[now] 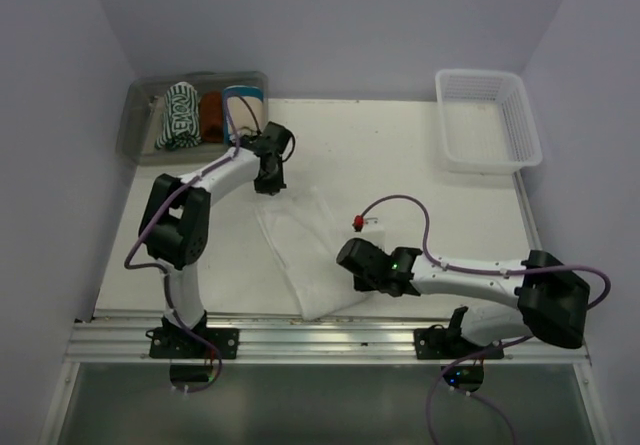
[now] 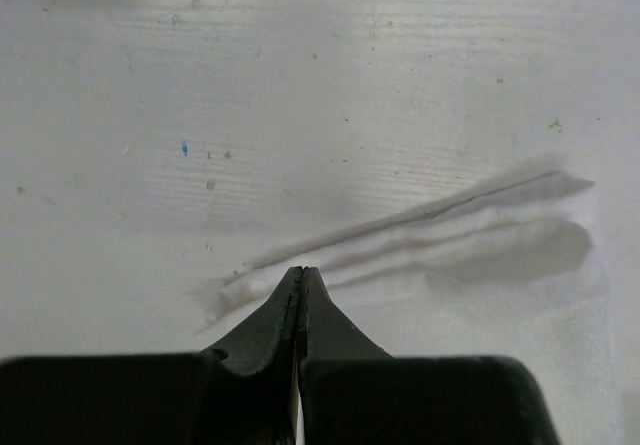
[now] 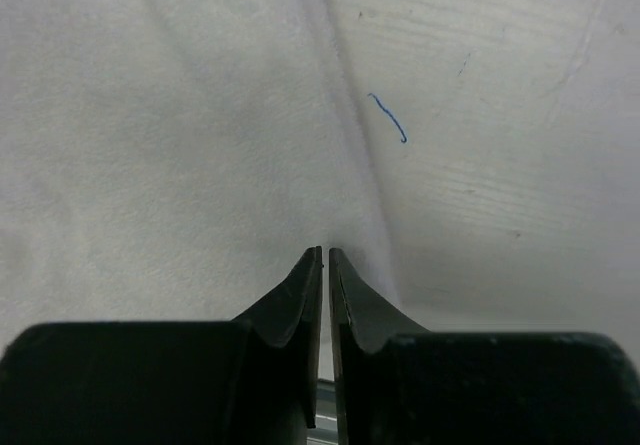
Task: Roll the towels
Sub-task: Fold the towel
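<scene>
- Mounting rail [image 1: 330, 337], near edge of the table [image 1: 400, 155]: carried both arm bases.
- Right gripper [image 3: 325, 253]: black fingers drawn almost together, only a hairline slit between them. The tips sat on the right-hand edge of the white towel [image 1: 300, 250]. Whether any cloth was caught between them could not be told.
- White towel, mid-table between the two arms: lay spread out flat and unrolled, running diagonally from the left gripper [image 1: 268, 183] toward the near edge.
- Left gripper: fingers pressed together at the towel's far corner, where raised creases fanned out from the tips. A grip on the cloth could not be confirmed.
- Blue thread [image 3: 388, 120]: lay on the bare table just beside the towel's edge.
- Clear bin [image 1: 140, 135], far left corner: held three rolled towels side by side, namely a green-striped roll [image 1: 180, 115], a brown roll [image 1: 212, 115] and a blue-and-white roll [image 1: 243, 103].
- White basket [image 1: 488, 120], far right corner: stood well apart from the towel.
</scene>
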Motion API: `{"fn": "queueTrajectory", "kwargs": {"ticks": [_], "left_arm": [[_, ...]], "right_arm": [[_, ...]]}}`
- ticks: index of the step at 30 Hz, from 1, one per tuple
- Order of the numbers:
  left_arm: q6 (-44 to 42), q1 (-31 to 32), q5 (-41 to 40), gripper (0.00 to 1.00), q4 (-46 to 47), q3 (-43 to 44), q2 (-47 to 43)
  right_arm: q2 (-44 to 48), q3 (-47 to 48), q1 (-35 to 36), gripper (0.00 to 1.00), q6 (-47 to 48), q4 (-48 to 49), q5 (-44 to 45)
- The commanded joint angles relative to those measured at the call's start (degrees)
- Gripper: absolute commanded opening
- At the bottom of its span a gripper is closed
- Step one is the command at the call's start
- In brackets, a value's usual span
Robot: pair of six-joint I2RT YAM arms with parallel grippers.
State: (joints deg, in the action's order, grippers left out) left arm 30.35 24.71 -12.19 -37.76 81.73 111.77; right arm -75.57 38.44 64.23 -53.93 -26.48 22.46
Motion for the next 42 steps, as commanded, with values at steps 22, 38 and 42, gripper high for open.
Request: {"fn": "queueTrajectory", "kwargs": {"ticks": [22,38,42], "left_arm": [[1.3,-1.7,9.0,0.0,9.1,-18.0,-8.6],[-2.7,-2.3,11.2,0.0,9.9,-15.5,-10.6],[-3.5,-2.3,9.9,0.0,6.2,-12.1,-13.5]], "right_arm": [[-33.1,42.1,-19.6,0.1,20.2,8.4,-17.8],[-48.7,51.1,-26.3,0.07,15.4,10.1,-20.0],[-47.2,48.9,-28.2,0.07,11.9,9.9,-17.1]]}}
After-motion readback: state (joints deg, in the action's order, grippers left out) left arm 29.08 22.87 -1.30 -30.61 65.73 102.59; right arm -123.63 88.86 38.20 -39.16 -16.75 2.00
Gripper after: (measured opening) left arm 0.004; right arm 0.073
